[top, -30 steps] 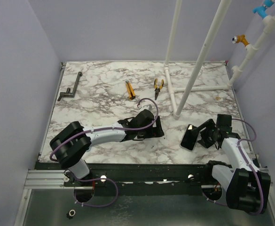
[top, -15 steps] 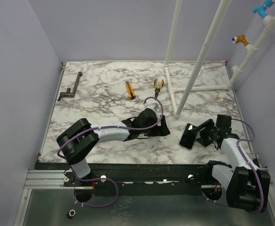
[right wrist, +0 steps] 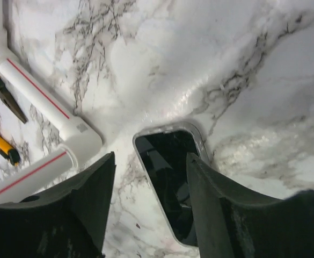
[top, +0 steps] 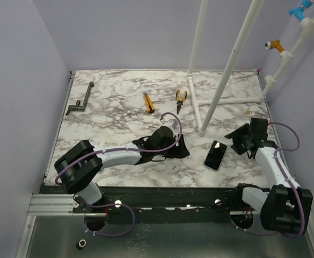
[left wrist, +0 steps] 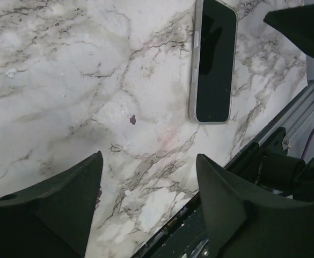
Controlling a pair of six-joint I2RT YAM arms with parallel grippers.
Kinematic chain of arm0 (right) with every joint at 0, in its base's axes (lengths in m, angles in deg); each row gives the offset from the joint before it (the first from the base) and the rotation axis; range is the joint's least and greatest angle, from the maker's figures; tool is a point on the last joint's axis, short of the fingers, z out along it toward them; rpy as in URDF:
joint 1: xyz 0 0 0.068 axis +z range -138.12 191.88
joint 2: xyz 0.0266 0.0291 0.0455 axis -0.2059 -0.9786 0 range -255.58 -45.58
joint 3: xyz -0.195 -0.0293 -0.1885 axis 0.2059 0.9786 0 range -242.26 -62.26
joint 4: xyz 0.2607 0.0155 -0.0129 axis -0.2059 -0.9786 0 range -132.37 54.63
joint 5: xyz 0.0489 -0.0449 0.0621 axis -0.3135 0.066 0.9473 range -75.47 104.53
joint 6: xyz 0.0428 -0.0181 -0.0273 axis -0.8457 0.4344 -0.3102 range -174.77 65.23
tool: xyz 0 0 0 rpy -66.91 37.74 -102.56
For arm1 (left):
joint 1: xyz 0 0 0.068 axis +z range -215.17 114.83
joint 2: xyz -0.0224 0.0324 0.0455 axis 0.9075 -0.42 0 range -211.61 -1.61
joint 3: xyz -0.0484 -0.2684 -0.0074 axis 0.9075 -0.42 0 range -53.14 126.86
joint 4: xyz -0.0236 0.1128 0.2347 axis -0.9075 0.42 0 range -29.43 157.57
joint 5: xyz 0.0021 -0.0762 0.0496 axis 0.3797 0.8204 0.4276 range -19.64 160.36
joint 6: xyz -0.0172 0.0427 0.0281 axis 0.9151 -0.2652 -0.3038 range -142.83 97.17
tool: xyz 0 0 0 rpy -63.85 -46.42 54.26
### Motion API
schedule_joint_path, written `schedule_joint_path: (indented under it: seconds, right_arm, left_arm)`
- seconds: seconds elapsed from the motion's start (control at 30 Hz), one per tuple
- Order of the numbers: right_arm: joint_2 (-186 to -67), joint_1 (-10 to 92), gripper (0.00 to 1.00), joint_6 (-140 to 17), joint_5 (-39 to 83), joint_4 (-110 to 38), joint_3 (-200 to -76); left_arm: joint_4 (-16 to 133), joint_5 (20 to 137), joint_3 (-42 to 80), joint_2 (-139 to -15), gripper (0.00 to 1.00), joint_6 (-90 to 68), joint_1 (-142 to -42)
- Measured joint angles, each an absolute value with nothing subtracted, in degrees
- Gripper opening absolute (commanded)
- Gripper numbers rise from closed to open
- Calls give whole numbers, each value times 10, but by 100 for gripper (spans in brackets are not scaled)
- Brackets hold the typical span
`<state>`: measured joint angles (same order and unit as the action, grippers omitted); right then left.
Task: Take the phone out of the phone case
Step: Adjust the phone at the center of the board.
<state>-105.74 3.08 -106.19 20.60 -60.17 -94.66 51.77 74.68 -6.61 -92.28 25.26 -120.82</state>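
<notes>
The phone (top: pixel 214 155) lies flat on the marble table, screen up, near the front edge. The clear phone case's rim (left wrist: pixel 192 64) runs round it, and the phone sits inside the case (right wrist: pixel 198 141). My right gripper (top: pixel 236 135) hovers just right of the phone and behind it, open and apart from it. In the right wrist view the phone (right wrist: pixel 170 183) lies below the open right gripper (right wrist: pixel 151 156). My left gripper (top: pixel 182 146) is to the phone's left, open and empty. The left wrist view has the phone (left wrist: pixel 214 59) well beyond that gripper (left wrist: pixel 148 158).
White PVC pipes (top: pixel 207 102) stand behind the phone, with one pipe leg (right wrist: pixel 44 107) close to it. Orange-handled pliers (top: pixel 181 99) and a yellow utility knife (top: pixel 148 102) lie further back. A dark metal handle (top: pixel 80 101) lies at the far left. The black front rail (left wrist: pixel 264 150) borders the table.
The phone was propped up at a tilt in the right gripper; now it lies flat. The right gripper has let go and drawn back to the right. The left gripper has barely moved.
</notes>
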Motion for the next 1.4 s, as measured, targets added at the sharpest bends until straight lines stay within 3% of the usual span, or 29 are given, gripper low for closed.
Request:
schedule_joint_path:
  seconds: [0.1,0.2,0.3,0.77,1.2,1.4]
  right_arm:
    - [-1105,31,40,-1062,196,-574,-957]
    - [-1161,31,31,-1062,195,-550,-958]
    - [-1200,31,29,-1063,201,-532,-960]
    - [-1219,32,29,-1048,215,-482,-939]
    - [-1117,97,29,-1073,251,-490,-861]
    - [-1063,116,31,-1085,250,-532,-847]
  left_arm:
    - [532,749,-67,-913,44,229,-1220]
    - [549,753,-62,-917,21,202,-1243]
    - [564,756,-40,-936,0,177,-1269]
    - [569,789,80,-1101,0,143,-1294]
    - [566,761,79,-1108,0,160,-1294]
    - [578,668,11,-1039,0,181,-1294]
